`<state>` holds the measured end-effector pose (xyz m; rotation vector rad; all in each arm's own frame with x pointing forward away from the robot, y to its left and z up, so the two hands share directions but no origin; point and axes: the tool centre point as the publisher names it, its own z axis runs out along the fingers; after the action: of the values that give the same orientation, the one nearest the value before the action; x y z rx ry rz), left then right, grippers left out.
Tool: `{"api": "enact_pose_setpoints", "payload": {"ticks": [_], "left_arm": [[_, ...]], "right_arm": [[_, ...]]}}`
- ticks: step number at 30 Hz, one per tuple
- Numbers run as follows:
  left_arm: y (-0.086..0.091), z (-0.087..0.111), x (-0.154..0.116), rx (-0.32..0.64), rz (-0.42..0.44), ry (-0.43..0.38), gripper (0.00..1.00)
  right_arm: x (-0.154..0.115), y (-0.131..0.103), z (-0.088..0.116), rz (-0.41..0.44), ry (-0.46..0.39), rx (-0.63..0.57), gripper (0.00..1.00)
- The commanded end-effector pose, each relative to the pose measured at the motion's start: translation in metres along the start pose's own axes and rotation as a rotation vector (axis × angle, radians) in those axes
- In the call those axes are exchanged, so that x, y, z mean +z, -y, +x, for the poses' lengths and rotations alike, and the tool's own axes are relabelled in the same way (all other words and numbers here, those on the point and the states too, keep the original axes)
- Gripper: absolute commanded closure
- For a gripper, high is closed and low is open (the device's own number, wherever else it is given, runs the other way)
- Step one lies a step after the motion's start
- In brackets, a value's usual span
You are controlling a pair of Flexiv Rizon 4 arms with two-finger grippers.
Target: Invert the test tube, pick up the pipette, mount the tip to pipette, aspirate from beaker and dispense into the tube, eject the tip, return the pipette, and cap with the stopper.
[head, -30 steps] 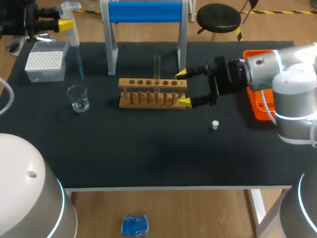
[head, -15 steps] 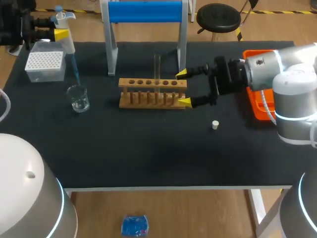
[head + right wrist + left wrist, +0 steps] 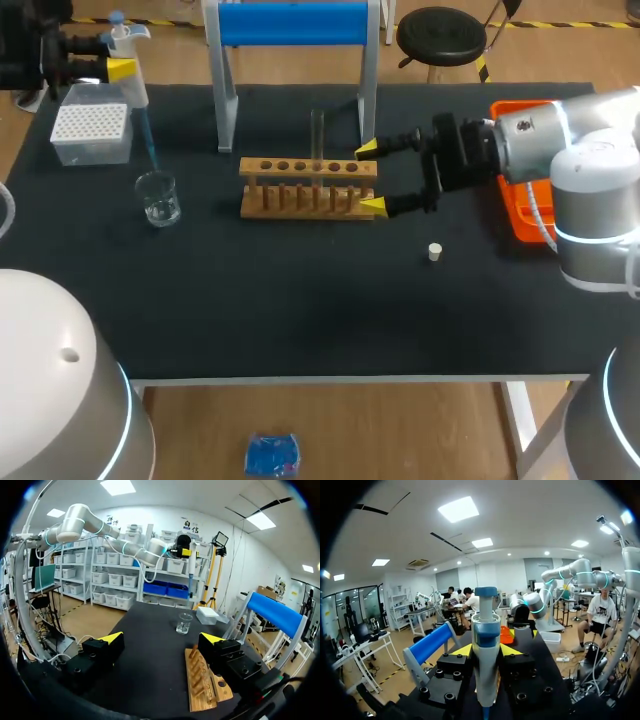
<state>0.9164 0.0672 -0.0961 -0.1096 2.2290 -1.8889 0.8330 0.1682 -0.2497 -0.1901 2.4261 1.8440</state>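
Observation:
My left gripper (image 3: 121, 67) is shut on the white and blue pipette (image 3: 128, 55) at the far left of the table. The pipette's blue tip (image 3: 146, 140) slants down and ends just above the glass beaker (image 3: 158, 197). In the left wrist view the pipette (image 3: 485, 645) stands upright between the yellow fingertips (image 3: 464, 650). A clear test tube (image 3: 317, 133) stands upright in the wooden rack (image 3: 308, 187). My right gripper (image 3: 370, 177) is open, its fingers straddling the rack's right end (image 3: 200, 677). The small white stopper (image 3: 434, 252) lies on the mat in front of it.
A white tip box (image 3: 92, 130) sits behind the beaker at the far left. A stand with a blue bar (image 3: 293, 25) rises behind the rack. An orange tray (image 3: 522, 210) lies at the table's right edge under my right arm.
The left gripper has carried the pipette a little to the left, and the blue tip's end now sits closer over the beaker. The right arm has not moved.

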Motion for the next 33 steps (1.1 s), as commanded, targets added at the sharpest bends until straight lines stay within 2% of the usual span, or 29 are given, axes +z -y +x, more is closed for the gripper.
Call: {"api": "enact_pose_setpoints", "payload": {"ticks": [1,12,14,16,18,20,22,23,24,30,33], "left_arm": [[0.001,0.001,-0.001,0.001,0.0,0.0,1.0],[0.001,0.001,-0.001,0.001,0.0,0.0,1.0],[0.001,0.001,-0.001,0.001,0.0,0.0,1.0],[0.001,0.001,-0.001,0.001,0.0,0.0,1.0],[0.001,0.001,-0.001,0.001,0.0,0.0,1.0],[0.001,0.001,-0.001,0.001,0.0,0.0,1.0],[0.001,0.001,-0.001,0.001,0.0,0.0,1.0],[0.001,0.001,-0.001,0.001,0.0,0.0,1.0],[0.001,0.001,-0.001,0.001,0.0,0.0,1.0],[0.001,0.001,-0.001,0.001,0.0,0.0,1.0],[0.001,0.001,-0.001,0.001,0.0,0.0,1.0]], "right_arm": [[-0.001,0.0,0.0,0.001,-0.001,0.0,0.0],[-0.001,0.0,0.0,0.001,-0.001,0.0,0.0],[-0.006,-0.013,0.005,-0.013,0.029,0.031,0.0],[0.003,-0.024,0.012,0.025,0.034,0.02,0.0],[0.025,-0.034,0.019,0.036,0.021,0.035,0.0],[0.051,-0.038,0.023,0.107,0.001,-0.015,0.0],[0.077,-0.041,0.023,0.126,-0.007,-0.02,0.0],[0.09,-0.042,0.021,0.147,-0.007,-0.021,0.0],[0.104,-0.042,0.019,0.122,-0.019,0.008,0.0],[0.172,-0.032,0.001,0.187,0.0,0.036,0.0],[0.2,-0.027,-0.006,0.178,-0.021,0.05,0.0]]}}
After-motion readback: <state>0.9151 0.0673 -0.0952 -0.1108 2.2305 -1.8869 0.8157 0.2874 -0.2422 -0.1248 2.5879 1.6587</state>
